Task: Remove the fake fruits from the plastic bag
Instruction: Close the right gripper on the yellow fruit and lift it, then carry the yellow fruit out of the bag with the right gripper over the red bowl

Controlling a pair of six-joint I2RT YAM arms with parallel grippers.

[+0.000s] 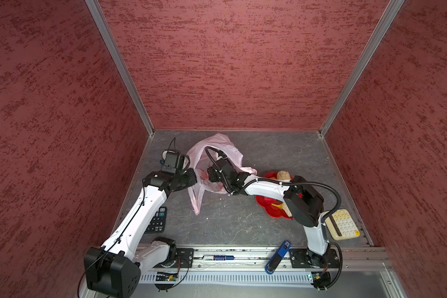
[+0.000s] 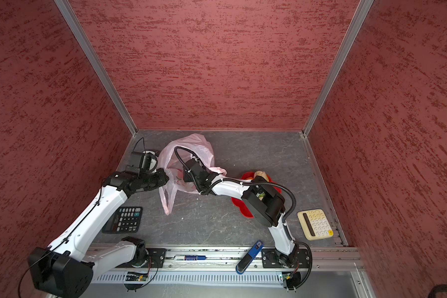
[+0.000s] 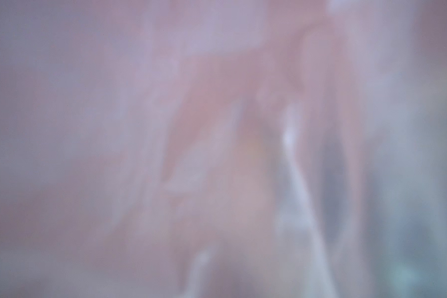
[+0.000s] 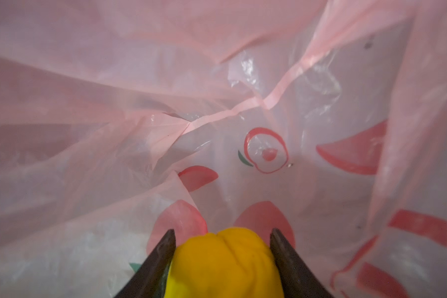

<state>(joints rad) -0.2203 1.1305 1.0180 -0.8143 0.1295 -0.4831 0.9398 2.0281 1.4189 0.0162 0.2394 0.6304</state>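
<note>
Right gripper (image 4: 222,233), deep inside the thin translucent pale-pink plastic bag (image 4: 114,90), clamps a yellow dimpled plastic fruit (image 4: 225,265) between both fingers. Left gripper (image 1: 193,179) meets the bag's rim; its grip cannot be told. A cream wrinkled lump (image 1: 283,175) sits on the red flower-shaped plate (image 1: 271,209).

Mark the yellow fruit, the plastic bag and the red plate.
yellow fruit (image 4: 225,265): right wrist view, middle of its creased face.
plastic bag (image 1: 222,142): in a top view, its raised far lobe.
red plate (image 1: 265,207): in a top view, bare scalloped rim on its near side.
</note>
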